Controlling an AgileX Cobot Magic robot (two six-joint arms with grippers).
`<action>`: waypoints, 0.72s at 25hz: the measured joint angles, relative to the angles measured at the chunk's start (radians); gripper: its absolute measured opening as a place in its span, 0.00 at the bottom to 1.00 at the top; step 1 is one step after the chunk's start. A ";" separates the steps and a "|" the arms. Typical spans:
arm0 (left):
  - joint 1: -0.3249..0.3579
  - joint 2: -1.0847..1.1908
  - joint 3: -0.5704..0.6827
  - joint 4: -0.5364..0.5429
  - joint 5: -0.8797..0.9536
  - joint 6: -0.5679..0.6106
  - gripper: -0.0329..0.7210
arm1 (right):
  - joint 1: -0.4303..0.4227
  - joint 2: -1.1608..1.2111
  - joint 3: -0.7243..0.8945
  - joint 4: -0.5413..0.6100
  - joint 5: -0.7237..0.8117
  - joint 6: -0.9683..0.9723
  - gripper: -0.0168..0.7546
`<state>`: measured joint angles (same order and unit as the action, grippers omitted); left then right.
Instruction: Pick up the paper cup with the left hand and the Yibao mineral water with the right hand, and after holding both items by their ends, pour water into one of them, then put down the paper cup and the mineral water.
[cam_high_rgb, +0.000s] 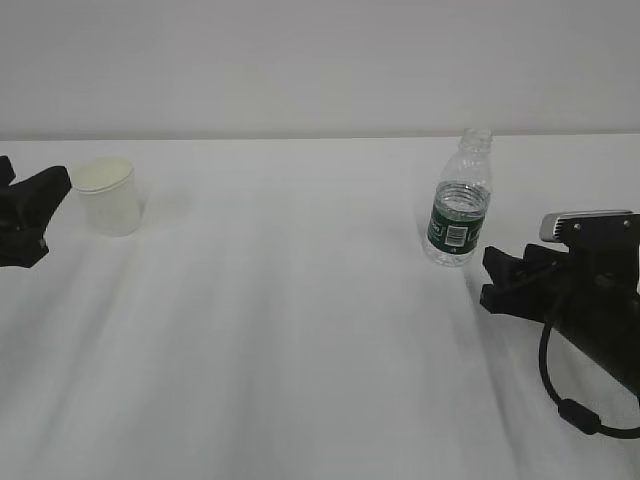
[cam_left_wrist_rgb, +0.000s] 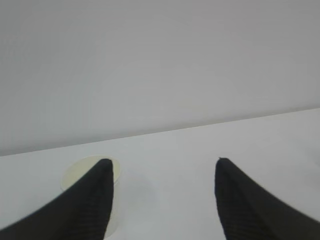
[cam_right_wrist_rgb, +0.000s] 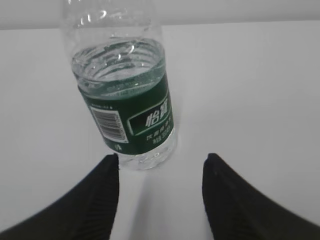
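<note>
- The paper cup is plain white, tapered, with a rolled rim and creamy inside. It's standing upright on the smooth white table.
- The Yibao mineral water is a clear ribbed plastic bottle with a dark green label band and white barcode patch. It's upright, and you can see the water line sitting around the top of the label.
- The left hand is raised above the table, black fingers pointing at the cup, which is just beyond the tips. In the left wrist view the left finger overlaps the cup, jaws spread wide, nothing held.
- The right hand is black with a grey-silver block and a looping cable, sitting low just beside the bottle. In the right wrist view the fingers are apart, and the bottle stands right ahead of the gap, not gripped.
- Nothing else between the grippers and their targets, just a bare pale wall behind.
</note>
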<state>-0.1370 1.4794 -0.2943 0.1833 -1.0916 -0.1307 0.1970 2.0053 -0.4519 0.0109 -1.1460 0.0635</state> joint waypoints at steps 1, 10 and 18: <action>0.000 0.000 0.000 0.000 -0.001 0.000 0.65 | 0.000 0.009 -0.002 -0.011 0.000 0.007 0.55; 0.000 0.000 0.000 0.000 -0.002 0.002 0.65 | 0.000 0.069 -0.048 -0.136 0.000 0.012 0.85; 0.000 0.000 0.000 0.000 -0.002 0.002 0.65 | 0.000 0.101 -0.097 -0.143 0.000 0.008 0.90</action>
<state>-0.1370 1.4794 -0.2943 0.1833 -1.0940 -0.1290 0.1970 2.1063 -0.5493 -0.1326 -1.1460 0.0711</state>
